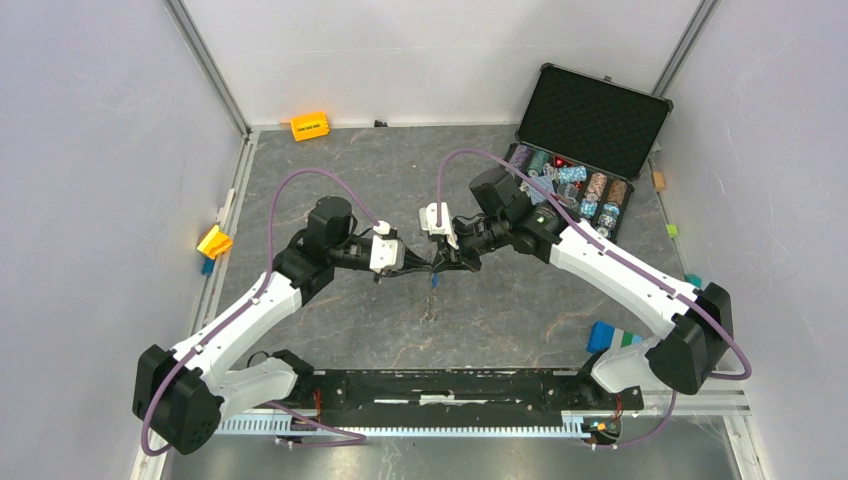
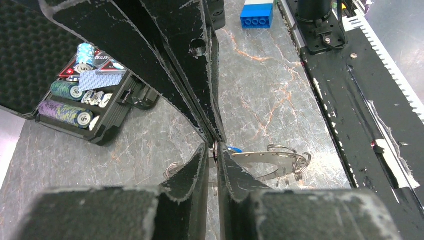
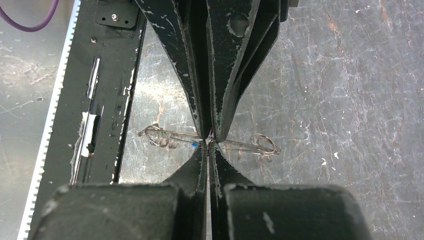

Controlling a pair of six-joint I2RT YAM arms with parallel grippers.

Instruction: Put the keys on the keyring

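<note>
Above mid-table, the right gripper (image 3: pixel 207 152) is clamped on the keyring (image 3: pixel 161 135), held level. The left gripper (image 2: pixel 214 162) shows only a slit; its hold I cannot tell. A blue key (image 2: pixel 234 149) sits at the pinch. Best steady the keyring and feed slowly.

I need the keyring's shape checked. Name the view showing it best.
Left wrist: the keyring shows broadside, a flat band with small loops. Right wrist shows it edge-on as thin wire; top external, just a speck.
</note>
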